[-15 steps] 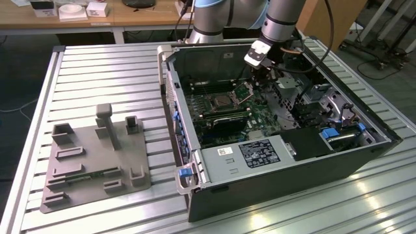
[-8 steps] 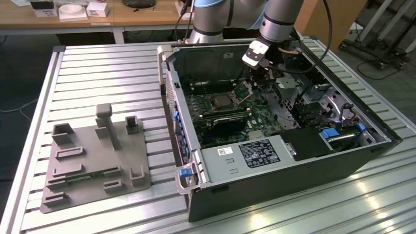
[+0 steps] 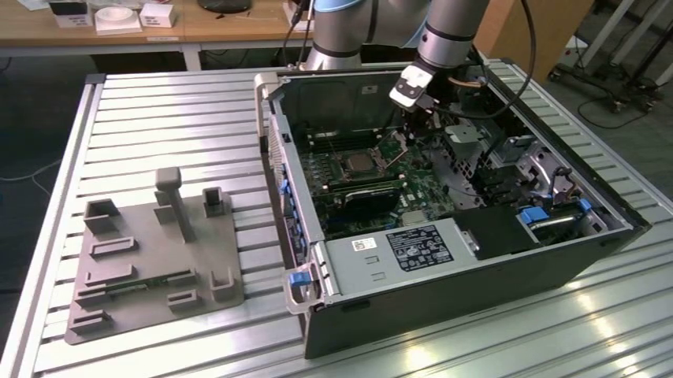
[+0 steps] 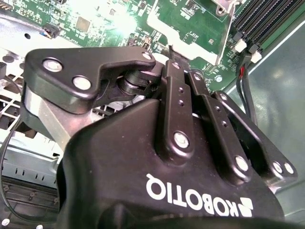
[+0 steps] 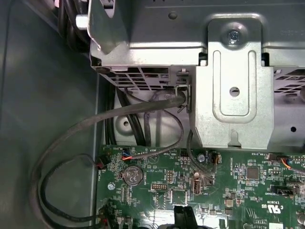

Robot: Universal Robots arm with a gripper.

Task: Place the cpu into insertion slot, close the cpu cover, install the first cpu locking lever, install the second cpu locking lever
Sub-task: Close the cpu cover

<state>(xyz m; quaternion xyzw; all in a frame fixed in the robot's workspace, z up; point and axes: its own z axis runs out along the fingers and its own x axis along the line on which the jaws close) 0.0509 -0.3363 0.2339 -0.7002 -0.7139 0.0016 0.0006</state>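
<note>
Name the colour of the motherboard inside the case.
Green; the motherboard shows best in the first wrist view.

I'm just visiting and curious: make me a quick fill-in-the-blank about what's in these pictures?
The gripper hangs over a ____ motherboard.
The grey fixture plate lies to the exterior view's ____ of the computer case.
The plastic latch on the case is ____.
Missing words: green, left, blue.
</note>
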